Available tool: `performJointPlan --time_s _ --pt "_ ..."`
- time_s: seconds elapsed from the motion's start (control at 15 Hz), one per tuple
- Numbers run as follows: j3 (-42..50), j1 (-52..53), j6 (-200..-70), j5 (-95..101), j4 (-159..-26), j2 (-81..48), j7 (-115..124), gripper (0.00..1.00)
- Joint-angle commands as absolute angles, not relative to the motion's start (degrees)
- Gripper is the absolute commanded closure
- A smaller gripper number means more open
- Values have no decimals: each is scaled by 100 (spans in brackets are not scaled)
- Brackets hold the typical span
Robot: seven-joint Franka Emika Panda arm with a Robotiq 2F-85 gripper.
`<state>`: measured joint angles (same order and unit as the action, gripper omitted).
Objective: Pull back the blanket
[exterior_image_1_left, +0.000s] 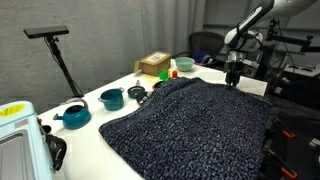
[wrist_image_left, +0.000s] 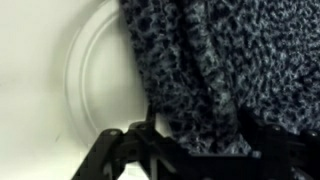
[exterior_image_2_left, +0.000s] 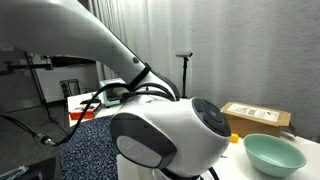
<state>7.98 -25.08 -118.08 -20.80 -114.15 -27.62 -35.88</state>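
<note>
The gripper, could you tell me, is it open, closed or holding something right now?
Gripper: fingers sit either side of the blanket edge; they are still wide open, starting to close, and do not clamp it yet.

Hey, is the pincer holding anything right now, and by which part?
Nothing yet: the pincer is at the edge of the blanket, fabric between its jaws, still closing.

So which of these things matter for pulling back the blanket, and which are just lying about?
Part of the job: the blanket; the gripper, at the blanket's far edge.

Lying about: teal pot; teal lidded pot; cardboard box; green bowl; light blue appliance.
</note>
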Motion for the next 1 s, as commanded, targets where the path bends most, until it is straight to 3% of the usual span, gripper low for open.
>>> performJointPlan --time_s 0.0,0.47,0.93 --pt "693 -2574 -11769 -2265 -11349 -2803 -3630 51" --pt "542 -2378 -11911 -2217 -11487 -2588 -3493 99" --pt "705 -1542 -12661 -1295 -11965 -925 -1668 98"
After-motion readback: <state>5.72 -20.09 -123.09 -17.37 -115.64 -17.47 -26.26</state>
